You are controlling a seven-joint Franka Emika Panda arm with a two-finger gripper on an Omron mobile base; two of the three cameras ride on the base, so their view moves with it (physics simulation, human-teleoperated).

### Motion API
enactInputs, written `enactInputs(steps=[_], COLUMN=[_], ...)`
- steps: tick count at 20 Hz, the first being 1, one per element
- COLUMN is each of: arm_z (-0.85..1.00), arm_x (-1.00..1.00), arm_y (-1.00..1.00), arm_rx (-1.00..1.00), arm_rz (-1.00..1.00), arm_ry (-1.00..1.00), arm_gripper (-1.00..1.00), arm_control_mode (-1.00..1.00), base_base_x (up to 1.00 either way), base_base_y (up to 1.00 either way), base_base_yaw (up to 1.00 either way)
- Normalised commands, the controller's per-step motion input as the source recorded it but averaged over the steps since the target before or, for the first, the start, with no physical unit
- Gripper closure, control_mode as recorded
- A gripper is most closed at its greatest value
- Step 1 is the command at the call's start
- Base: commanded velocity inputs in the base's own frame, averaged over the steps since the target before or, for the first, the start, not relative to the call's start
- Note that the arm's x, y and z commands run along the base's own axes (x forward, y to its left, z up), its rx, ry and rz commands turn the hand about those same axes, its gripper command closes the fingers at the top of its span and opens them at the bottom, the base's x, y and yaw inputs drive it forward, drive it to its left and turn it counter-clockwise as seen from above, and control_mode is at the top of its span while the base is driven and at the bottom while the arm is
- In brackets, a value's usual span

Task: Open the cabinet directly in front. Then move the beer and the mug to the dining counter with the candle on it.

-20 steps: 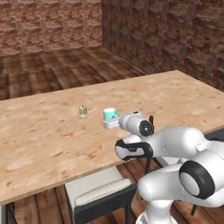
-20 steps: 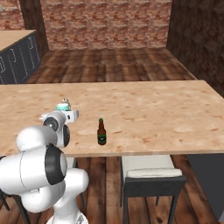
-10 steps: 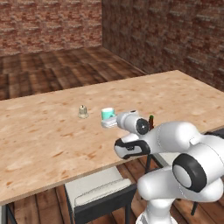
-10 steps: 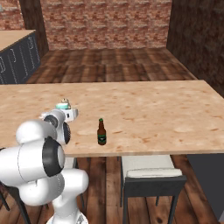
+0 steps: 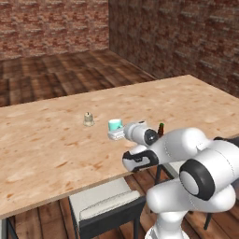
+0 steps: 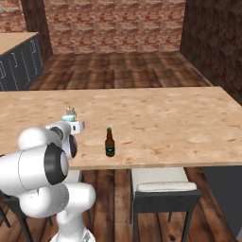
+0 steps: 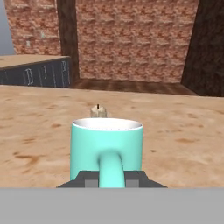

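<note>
Jaws clamped on mug (image 7: 107, 146) handle

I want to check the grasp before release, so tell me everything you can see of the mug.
The mug is mint-green, glossy like ceramic, with a pale inside and a loop handle. It stands upright over the wooden counter; whether its base touches the top is hidden. The handle faces the hand, whose dark tips are shut on it. The candle stands just behind it, apart. From the right base view, the beer stands off to its side.
</note>
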Motion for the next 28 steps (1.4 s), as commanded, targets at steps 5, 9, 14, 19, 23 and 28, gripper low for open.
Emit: enactInputs(steps=[5, 9, 14, 19, 23, 28], arm_z=[-0.38, -0.31, -0.07, -0.07, -0.11, -0.23], arm_x=[0.03, 0.04, 0.18, 0.26, 0.12, 0.00], arm_y=[0.00, 0.00, 0.00, 0.01, 0.05, 0.03], arm_rx=[0.00, 0.00, 0.00, 0.00, 0.00, 0.00], arm_rz=[0.00, 0.00, 0.00, 0.00, 0.00, 0.00], arm_ry=[0.00, -0.04, -0.05, -0.02, -0.01, 0.00], arm_gripper=[1.00, 1.00, 1.00, 1.00, 1.00, 1.00], arm_control_mode=[-1.00, -1.00, -1.00, -1.00, -1.00, -1.00], base_base_x=[0.00, 0.00, 0.00, 0.00, 0.00, 0.00], base_base_y=[0.00, 0.00, 0.00, 0.00, 0.00, 0.00], base_base_yaw=[0.00, 0.00, 0.00, 0.00, 0.00, 0.00])
